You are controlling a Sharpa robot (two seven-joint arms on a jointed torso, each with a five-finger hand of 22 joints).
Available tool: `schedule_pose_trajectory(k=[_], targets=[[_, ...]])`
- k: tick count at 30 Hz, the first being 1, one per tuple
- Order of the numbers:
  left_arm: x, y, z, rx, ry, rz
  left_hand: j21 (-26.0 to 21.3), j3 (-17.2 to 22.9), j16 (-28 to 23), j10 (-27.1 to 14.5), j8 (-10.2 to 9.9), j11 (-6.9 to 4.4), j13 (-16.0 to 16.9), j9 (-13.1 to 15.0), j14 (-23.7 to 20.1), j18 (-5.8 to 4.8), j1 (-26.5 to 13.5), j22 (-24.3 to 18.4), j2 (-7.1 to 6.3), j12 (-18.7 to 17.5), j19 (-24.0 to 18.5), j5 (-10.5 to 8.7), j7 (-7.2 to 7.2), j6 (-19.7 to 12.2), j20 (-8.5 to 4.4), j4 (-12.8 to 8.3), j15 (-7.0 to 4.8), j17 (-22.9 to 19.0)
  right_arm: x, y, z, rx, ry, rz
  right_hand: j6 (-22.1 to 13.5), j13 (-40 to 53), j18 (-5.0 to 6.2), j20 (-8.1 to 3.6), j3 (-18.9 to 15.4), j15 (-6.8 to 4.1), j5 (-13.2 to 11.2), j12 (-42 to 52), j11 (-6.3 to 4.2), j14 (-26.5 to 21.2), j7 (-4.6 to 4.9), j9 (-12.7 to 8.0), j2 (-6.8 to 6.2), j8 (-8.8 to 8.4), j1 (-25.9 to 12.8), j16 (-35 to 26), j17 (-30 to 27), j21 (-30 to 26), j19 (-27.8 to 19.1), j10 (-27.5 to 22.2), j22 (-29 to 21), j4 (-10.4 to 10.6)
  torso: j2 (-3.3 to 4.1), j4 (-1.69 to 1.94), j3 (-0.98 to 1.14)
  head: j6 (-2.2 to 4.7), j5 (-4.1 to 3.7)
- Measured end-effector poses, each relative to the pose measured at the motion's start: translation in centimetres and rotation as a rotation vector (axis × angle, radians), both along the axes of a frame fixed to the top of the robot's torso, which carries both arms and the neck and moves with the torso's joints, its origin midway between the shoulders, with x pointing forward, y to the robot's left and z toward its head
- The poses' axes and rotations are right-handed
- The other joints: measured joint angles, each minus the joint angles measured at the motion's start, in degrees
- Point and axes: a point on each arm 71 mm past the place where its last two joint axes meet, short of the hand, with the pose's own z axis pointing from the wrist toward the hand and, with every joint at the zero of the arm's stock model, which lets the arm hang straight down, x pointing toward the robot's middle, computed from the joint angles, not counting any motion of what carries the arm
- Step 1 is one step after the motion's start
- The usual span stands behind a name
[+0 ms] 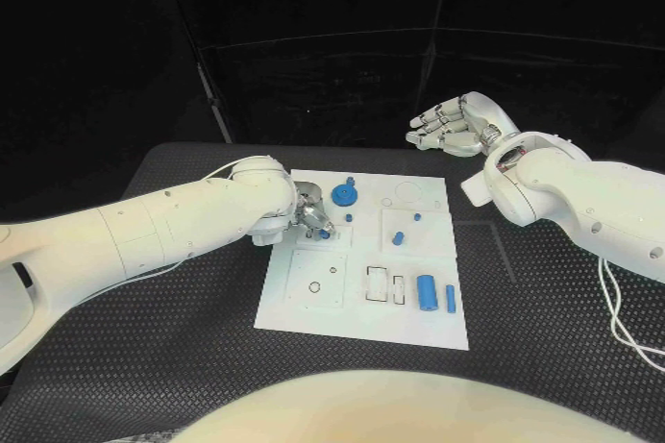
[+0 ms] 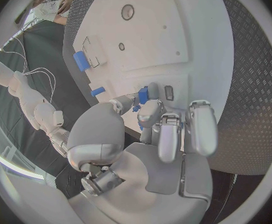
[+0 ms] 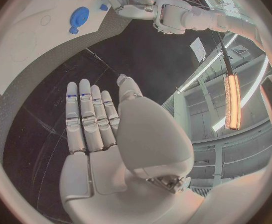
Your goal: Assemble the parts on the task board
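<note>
Fingers (image 1: 313,215) of the left hand (image 1: 303,212) pinch a small (blue) part (image 1: 325,234).

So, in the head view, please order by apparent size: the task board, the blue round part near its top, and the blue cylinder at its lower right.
1. task board
2. blue cylinder
3. blue round part, somewhat smaller than the cylinder.

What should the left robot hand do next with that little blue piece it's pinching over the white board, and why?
Probably ease the small blue piece straight down into the board. The left robot hand already pinches it just above the white surface, near a small slot, while the right robot hand is held away beyond the board with nothing in it, so it cannot help.
</note>
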Motion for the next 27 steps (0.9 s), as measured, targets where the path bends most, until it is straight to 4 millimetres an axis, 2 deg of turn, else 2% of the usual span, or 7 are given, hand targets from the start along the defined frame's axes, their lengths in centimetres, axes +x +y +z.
schedule_pose_trajectory(k=[6, 27], targets=[[-0.02, 0.01, -0.01, -0.001, 0.002, 0.0, 0.0, -0.2, 0.0, 0.0, -0.5, 0.01, -0.1, -0.1, 0.0, 0.0, 0.2, 0.0, 0.22, 0.0, 0.0, 0.25, -0.19, 0.2, 0.0, -0.7, 0.0, 0.0, 0.02, -0.01, -0.02, 0.0, 0.0, 0.0, 0.0, 0.0, 0.01, 0.0, 0.0, 0.0, 0.1, 0.0, 0.0, 0.0, 0.0, 0.0, 0.0, 0.0, 0.0, 0.0, 0.0, 0.0, 0.0, 0.0, 0.0, 0.0, 0.0, 0.03, 0.01, 0.0, 0.09], [0.04, 0.09, -0.06, -0.004, 0.003, 0.004, 0.2, -0.1, 0.0, 0.3, -0.8, -0.04, -0.2, -0.5, 0.0, 0.0, 0.2, 0.0, 0.27, 0.0, 0.2, 0.21, 0.01, 0.8, -0.19, -0.8, 0.01, 0.0, 0.08, -0.06, -0.12, -0.001, 0.002, 0.0, 0.0, 0.0, 0.0, 0.0, 0.0, 0.0, 0.4, 0.0, 0.0, 0.0, 0.0, 0.0, 0.0, 0.0, 0.0, 0.0, 0.0, 0.0, 0.0, 0.0, 0.0, 0.0, 0.0, -0.05, 0.04, 0.0, 0.23]])
